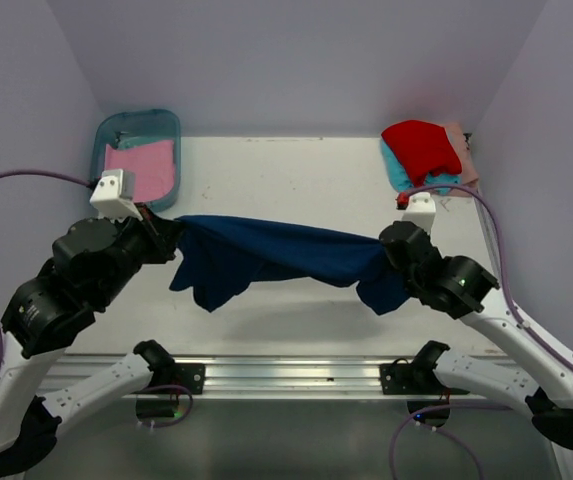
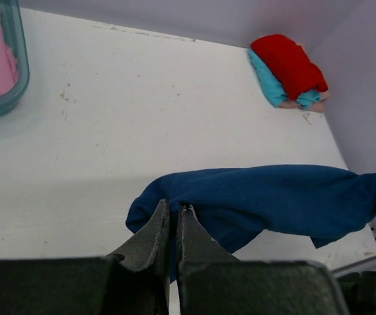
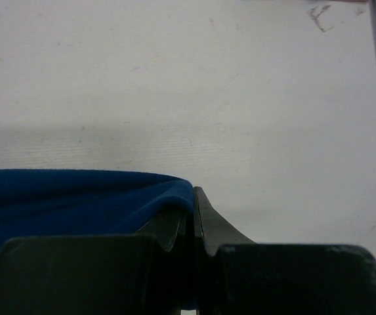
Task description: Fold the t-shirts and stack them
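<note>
1. Left gripper (image 1: 169,233) is seen shut on the left end of the navy t-shirt (image 1: 276,252), w/ a thin fold of cloth clamped between the jaws (clearest in the left wrist view, gripper (image 2: 174,211)). Right gripper (image 1: 387,249) is likewise closed on the shirt's right end, cloth being pinched at the fingertips (image 3: 191,197).
2. Table (image 1: 286,175): a white top is shown, lightly scuffed, w/ purple walls at the back & sides.
3. Navy t-shirt (image 2: 273,197): it is held stretched between both grippers, approx. mid-depth over the table, sagging in the middle. Loose flaps are seen hanging near the left end & below the right end. Whether these touch the table cannot be told. No print is visible on the side shown (image 3: 63,203).
4. Teal translucent bin (image 1: 136,118): it is placed at the far-left corner, well apart from the held shirt.
5. Pink t-shirt (image 1: 142,170): it is laid flat inside the bin.
6. Pile at the far-right corner: a red t-shirt (image 1: 421,145) is set on top, a teal t-shirt (image 1: 399,173) lies beneath it, & a peach t-shirt (image 1: 463,150) is glimpsed at the right edge.
</note>
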### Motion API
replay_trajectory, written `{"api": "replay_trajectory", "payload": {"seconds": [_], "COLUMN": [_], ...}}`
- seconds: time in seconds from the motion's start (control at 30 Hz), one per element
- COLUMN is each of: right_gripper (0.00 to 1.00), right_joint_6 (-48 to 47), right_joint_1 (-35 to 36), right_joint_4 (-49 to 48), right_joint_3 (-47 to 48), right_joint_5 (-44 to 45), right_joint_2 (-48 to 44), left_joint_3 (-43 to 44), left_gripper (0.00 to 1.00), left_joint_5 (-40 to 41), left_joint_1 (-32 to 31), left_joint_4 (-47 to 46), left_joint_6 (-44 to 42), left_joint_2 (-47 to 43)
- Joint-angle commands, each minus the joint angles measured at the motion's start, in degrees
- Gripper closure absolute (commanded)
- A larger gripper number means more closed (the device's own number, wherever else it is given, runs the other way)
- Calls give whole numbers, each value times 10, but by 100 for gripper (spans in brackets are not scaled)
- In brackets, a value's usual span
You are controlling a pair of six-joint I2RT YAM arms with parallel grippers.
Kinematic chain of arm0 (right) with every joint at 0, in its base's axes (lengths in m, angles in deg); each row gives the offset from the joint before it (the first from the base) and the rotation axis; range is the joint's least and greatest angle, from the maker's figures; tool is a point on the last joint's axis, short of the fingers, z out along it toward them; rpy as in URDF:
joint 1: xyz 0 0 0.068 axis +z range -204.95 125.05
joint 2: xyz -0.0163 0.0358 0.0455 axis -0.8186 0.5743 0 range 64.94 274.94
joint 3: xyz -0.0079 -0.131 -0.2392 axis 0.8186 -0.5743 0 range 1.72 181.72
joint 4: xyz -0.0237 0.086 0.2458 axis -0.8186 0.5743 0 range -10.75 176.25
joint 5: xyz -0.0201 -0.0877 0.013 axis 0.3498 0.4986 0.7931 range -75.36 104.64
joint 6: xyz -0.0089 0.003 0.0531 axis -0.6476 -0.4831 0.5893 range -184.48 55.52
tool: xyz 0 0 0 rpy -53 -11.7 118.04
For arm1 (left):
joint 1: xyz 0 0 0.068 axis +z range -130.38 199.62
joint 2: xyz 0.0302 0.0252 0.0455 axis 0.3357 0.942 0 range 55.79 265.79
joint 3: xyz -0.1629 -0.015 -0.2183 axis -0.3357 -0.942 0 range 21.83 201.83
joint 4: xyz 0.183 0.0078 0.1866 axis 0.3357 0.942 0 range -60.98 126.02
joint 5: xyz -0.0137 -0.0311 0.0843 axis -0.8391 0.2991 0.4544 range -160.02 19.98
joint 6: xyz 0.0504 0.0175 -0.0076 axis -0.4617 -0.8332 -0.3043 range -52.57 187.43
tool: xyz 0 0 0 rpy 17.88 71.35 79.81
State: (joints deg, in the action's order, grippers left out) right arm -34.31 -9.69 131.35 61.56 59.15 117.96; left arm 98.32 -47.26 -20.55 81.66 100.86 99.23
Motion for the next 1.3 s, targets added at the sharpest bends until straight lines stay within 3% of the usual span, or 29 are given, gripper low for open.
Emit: {"api": "replay_trajectory", "payload": {"seconds": [0.0, 0.17, 0.23, 0.43, 0.57, 0.77, 0.87, 1.1, 1.2, 1.23, 1.27], "right_gripper": [100, 100, 100, 100, 100, 100, 100, 100, 97, 83, 70], "right_joint_6": [-22, -11, -7, -6, 7, 28, 36, 38, 35, 33, 26], "right_joint_1": [-5, -5, -6, -33, -61, -97, -109, -125, -125, -126, -126], "right_joint_4": [-4, 16, 20, -32, -89, -171, -203, -241, -239, -237, -237], "right_joint_3": [29, 64, 73, 50, 20, -9, -14, -13, -13, -16, -20], "right_joint_5": [-91, -100, -59, -59, -70, -67, -60, -62, -65, -67, -70], "right_joint_2": [-40, -19, 22, 129, 192, 255, 279, 309, 307, 302, 298], "left_joint_3": [50, -6, -37, -109, -171, -237, -243, -222, -200, -204, -211], "left_gripper": [100, 99, 96, 96, 100, 100, 100, 100, 46, 19, 10], "left_joint_5": [-60, -62, -50, 17, 59, -14, -31, -50, -67, -66, -74], "left_joint_1": [1, 1, 0, 0, 6, 77, 118, 138, 155, 155, 155], "left_joint_4": [35, 35, -6, -68, -174, -356, -429, -599, -585, -577, -565], "left_joint_6": [14, 9, 7, -13, -45, -86, -96, -158, -138, -131, -125], "left_joint_2": [1, 39, 44, 111, 169, 270, 322, 425, 435, 428, 418]}}
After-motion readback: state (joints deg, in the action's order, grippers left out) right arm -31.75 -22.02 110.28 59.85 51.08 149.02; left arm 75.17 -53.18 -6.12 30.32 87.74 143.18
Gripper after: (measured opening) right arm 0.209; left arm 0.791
